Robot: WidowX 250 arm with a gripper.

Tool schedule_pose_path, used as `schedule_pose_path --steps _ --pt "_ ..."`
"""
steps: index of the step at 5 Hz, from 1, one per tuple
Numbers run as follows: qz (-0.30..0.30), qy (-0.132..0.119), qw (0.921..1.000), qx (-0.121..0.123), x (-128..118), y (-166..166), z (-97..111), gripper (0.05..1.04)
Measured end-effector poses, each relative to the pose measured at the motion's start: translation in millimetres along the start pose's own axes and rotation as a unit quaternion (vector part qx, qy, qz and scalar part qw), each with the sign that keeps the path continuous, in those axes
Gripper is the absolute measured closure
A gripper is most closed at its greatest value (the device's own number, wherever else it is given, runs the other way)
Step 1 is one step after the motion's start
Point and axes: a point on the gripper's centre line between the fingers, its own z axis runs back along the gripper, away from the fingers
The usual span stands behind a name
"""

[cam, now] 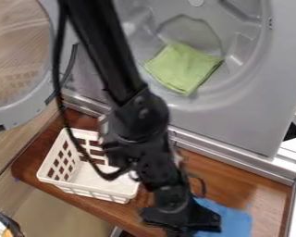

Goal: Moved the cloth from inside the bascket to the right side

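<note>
The black gripper (182, 223) hangs low at the bottom edge of the view, over the left part of a blue cloth (237, 221). That cloth lies on the brown wooden surface, right of the basket and apart from it, partly hidden by the gripper. A white plastic basket (101, 190) with slotted walls stands on the wood at the left. Its visible floor is bare, and the arm covers its right rear part. Whether the gripper touches the blue cloth cannot be made out.
Behind the wooden surface (228, 183) stands a grey machine with a round drum, where a green cloth (182, 67) lies. Its round door (11, 109) hangs open at the upper left. A metal rail (237, 163) runs along the back of the wood. Part of another object (2, 226) shows at the lower left.
</note>
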Motion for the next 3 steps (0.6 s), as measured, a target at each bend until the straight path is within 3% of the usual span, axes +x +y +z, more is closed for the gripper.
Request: schedule_pose_path --steps 1,3 --pt "0.007 0.003 0.9999 0.007 6.0 -1.4 0.7 0.785" --pt "0.000 -0.037 0.9981 0.049 28.9 -24.1 10.0 0.197"
